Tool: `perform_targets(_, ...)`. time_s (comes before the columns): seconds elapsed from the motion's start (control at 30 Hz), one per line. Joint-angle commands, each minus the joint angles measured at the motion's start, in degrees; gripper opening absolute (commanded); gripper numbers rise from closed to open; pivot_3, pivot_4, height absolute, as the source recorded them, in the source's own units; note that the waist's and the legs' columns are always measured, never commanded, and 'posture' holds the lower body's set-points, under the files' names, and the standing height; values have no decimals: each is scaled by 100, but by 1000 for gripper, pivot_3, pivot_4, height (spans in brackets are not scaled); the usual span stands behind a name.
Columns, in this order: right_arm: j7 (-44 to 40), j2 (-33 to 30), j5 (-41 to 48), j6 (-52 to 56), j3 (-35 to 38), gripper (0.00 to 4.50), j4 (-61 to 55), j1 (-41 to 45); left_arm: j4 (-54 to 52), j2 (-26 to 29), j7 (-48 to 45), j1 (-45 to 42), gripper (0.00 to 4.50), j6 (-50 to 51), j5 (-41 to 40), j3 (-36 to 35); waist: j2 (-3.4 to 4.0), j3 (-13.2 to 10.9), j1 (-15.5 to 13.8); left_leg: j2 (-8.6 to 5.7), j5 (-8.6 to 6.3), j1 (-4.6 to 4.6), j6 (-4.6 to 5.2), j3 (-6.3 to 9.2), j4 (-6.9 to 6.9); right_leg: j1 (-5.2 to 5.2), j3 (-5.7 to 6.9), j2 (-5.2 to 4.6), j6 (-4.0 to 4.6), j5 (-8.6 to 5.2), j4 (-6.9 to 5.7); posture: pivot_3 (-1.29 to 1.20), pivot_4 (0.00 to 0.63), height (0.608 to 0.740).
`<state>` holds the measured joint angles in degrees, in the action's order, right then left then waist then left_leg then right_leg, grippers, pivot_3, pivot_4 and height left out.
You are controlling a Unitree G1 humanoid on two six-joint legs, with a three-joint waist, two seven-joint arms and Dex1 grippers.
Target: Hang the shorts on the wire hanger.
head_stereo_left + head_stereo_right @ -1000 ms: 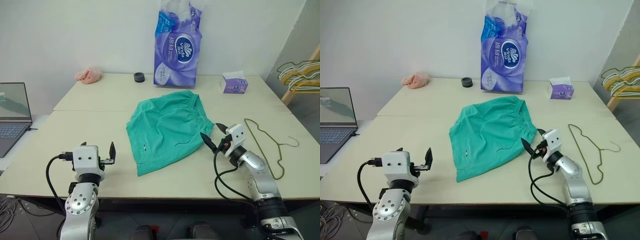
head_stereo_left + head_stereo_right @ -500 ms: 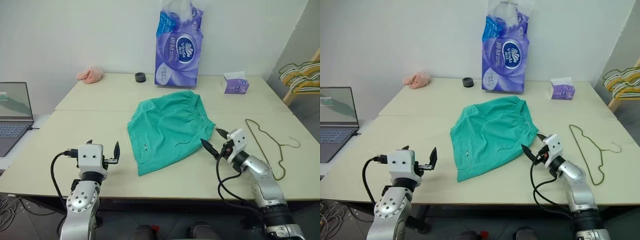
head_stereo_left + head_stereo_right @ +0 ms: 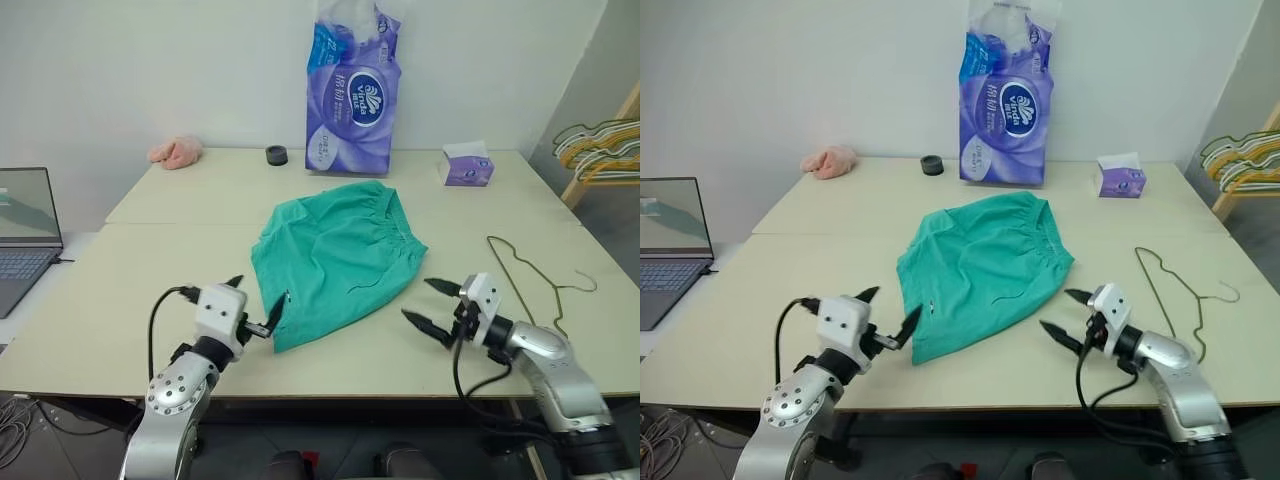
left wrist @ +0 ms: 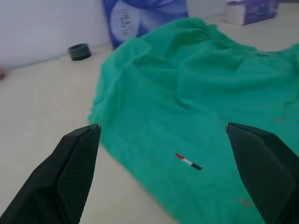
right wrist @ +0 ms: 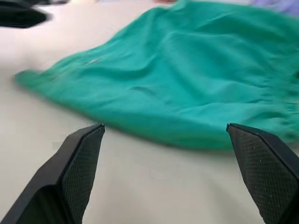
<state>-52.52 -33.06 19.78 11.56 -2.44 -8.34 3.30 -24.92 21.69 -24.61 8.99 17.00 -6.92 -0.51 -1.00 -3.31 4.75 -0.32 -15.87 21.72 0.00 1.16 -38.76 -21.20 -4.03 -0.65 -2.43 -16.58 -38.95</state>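
Observation:
The teal-green shorts (image 3: pixel 330 255) lie flat in the middle of the table, waistband toward the far right. The olive-green wire hanger (image 3: pixel 525 285) lies flat to their right, hook pointing right. My left gripper (image 3: pixel 255 305) is open at the shorts' near left corner, aimed at the cloth (image 4: pixel 187 102), with nothing between its fingers. Off the shorts' near right edge my right gripper (image 3: pixel 430 306) stands open and empty, turned toward the cloth (image 5: pixel 187 93). Neither touches the shorts.
A purple tissue pack (image 3: pixel 350 90), a small tissue box (image 3: pixel 466 165), a black ring (image 3: pixel 277 154) and a pink cloth lump (image 3: pixel 176 151) sit along the far side. A laptop (image 3: pixel 25 225) stands at the left. Bunched hangers (image 3: pixel 600 145) hang on a rack at right.
My left gripper swung right and turned in to the shorts' near left corner. My right gripper drew back toward me and turned left to face the shorts. Both stayed open.

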Motion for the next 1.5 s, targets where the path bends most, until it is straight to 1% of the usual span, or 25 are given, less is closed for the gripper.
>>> perform_targets(0.03,-412,-270,477,556,-25,4466,-656,163,-101,350,-577,-281,4500,347,-122,374,0,1,44,1,0,-1,0,1,0,1,0,2,-2,-1,-1,-172,18,740)
perform_targets(0.13,-500,-388,601,840,-88,4466,-939,298,-56,718,-1091,-446,4500,781,-214,703,0,0,180,10,0,-6,0,3,0,2,-1,13,-19,-11,-2,-186,21,740)
perform_targets(0.27,-463,-372,658,1048,-138,4466,-1189,389,46,1026,-1374,-584,4500,1094,-176,942,4,-4,310,19,-1,0,0,12,3,-4,-2,19,-15,-16,-2,-196,23,740)
perform_targets(0.43,-552,-457,626,1074,-143,4466,-1231,384,259,1091,-1216,-720,4500,1396,13,976,3,-7,341,21,-1,6,-1,17,3,-5,-5,18,-15,-16,0,-201,23,740)
perform_targets(0.57,-892,-701,366,734,-325,4466,-1156,433,341,1235,-1181,-752,4500,1607,178,1014,4,-7,345,20,-1,4,-1,17,2,-5,-5,15,-16,-16,0,-203,23,740)
perform_targets(0.67,-1037,-750,182,441,-461,4466,-1063,565,399,1275,-1187,-793,4500,1686,218,1033,4,-7,351,21,-1,4,-1,17,3,-6,-5,15,-17,-17,1,-203,23,740)
perform_targets(0.77,-1085,-718,60,242,-522,4500,-938,694,507,1252,-1089,-800,3909,1700,310,1021,4,-7,357,23,-1,2,-1,19,2,-4,-4,12,-17,-17,1,-203,23,740)
perform_targets(0.8,-1089,-721,6,174,-546,4500,-894,731,531,1253,-1062,-793,3648,1694,335,1014,4,-8,357,23,-1,2,-1,19,3,-4,-4,11,-17,-17,1,-203,23,740)
perform_targets(0.93,-1064,-701,-292,-109,-649,4500,-665,880,599,1286,-998,-760,2409,1610,424,1021,5,-7,355,24,-1,2,-1,20,3,-4,-3,-6,-17,-17,0,-203,23,740)
perform_targets(1.03,-925,-704,-846,-369,-886,4500,-225,1157,583,1271,-992,-752,1539,1582,364,891,6,-7,357,23,-1,0,-1,20,3,-3,-3,-7,-17,-17,0,-197,22,740)
perform_targets(1.07,-847,-706,-1121,-558,-993,4500,3,1291,580,1271,-981,-762,1183,1559,343,823,6,-7,359,23,-1,0,-1,19,3,-4,-4,-7,-16,-16,0,-196,22,740)
perform_targets(1.13,-555,-622,-1684,-840,-1178,4500,702,1748,569,1312,-945,-819,572,1495,268,533,6,-8,376,23,-1,-1,-1,19,3,-4,-4,-7,-15,-16,-1,-177,19,740)
perform_targets(1.2,-310,-511,-2096,-1174,-1321,4500,1329,2147,563,1351,-901,-853,7,1474,233,303,7,-9,381,23,-1,1,-1,19,3,-8,-2,-7,7,-3,-3,-173,17,740)
perform_targets(1.27,-111,-406,-2434,-1581,-1443,4500,1896,2478,546,1374,-909,-873,7,1473,177,151,7,-9,373,23,-1,4,-1,20,4,-12,-1,-7,11,-1,-4,-156,13,740)
perform_targets(1.33,342,-268,-3096,-2328,-1736,4500,2799,3020,494,1467,-968,-880,7,1457,91,-97,8,-10,369,22,-1,4,-1,20,5,-11,0,-9,12,0,-4,-148,11,740)
perform_targets(1.4,661,-161,-3562,-2944,-1984,4500,3482,3408,470,1502,-993,-917,7,1483,8,-263,8,-10,370,17,-1,7,-2,17,5,-14,-2,-17,12,1,-3,-140,10,740)
perform_targets(1.5,1045,77,-4020,-3582,-2265,4500,4251,3873,449,1520,-1023,-999,7,1519,-99,-389,8,-10,366,8,-1,6,-2,17,5,-11,0,-29,11,2,-4,-131,7,740)
